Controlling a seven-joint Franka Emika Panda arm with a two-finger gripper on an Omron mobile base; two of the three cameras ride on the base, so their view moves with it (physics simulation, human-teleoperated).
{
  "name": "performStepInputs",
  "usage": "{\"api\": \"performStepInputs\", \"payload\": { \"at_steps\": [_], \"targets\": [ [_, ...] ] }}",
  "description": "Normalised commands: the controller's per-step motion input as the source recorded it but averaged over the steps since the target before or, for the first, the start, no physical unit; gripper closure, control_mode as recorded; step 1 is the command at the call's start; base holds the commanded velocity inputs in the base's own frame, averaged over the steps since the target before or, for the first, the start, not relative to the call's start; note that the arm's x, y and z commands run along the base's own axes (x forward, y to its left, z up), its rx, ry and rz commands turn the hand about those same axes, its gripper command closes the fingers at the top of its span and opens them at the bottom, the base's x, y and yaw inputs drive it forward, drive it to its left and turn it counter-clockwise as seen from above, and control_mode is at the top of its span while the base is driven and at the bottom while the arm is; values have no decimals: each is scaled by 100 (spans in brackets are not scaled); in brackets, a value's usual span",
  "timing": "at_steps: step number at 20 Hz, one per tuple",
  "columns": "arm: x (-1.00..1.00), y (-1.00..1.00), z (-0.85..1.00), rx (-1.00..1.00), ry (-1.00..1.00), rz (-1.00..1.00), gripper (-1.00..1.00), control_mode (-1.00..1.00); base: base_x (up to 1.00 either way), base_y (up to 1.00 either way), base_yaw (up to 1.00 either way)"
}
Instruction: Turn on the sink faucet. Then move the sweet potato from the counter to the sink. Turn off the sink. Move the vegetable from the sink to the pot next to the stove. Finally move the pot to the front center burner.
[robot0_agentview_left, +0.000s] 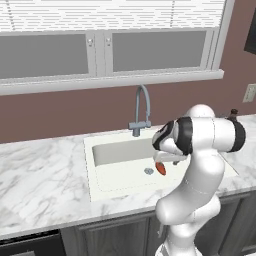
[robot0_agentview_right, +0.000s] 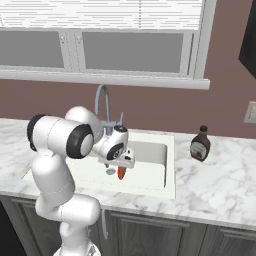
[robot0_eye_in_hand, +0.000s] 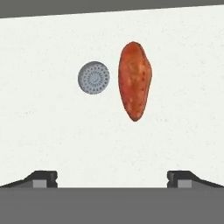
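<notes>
Sweet potato lies on the white floor of the sink, just beside the round grey drain and not touching it, well apart from every basin wall seen from the hand. Gripper hangs directly above, fingers spread fully wide, holding nothing; open basin floor lies between the tips and the tuber. Sink faucet stands upright at the back rim, its spout arching over the basin behind the arm. Counter is bare marble left of the sink; on the right a dark brown bottle stands near the sink's edge, its label too small to read
</notes>
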Motion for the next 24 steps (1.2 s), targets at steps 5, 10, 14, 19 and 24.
{"api": "performStepInputs", "payload": {
  "at_steps": [5, 10, 14, 19, 24],
  "targets": [
    [31, 0, -35, -4, 0, 0, -100, -100, 0, 0, 0],
    [35, -3, -25, -3, 0, 0, -100, -100, 0, 0, 0],
    [30, -6, -21, -3, 0, 0, -100, -100, 0, 0, 0],
    [22, -4, -26, -3, 0, 0, -100, -100, 0, 0, 0],
    [24, 0, -30, -2, 0, 0, -100, -100, 0, 0, 0]
  ]
}}
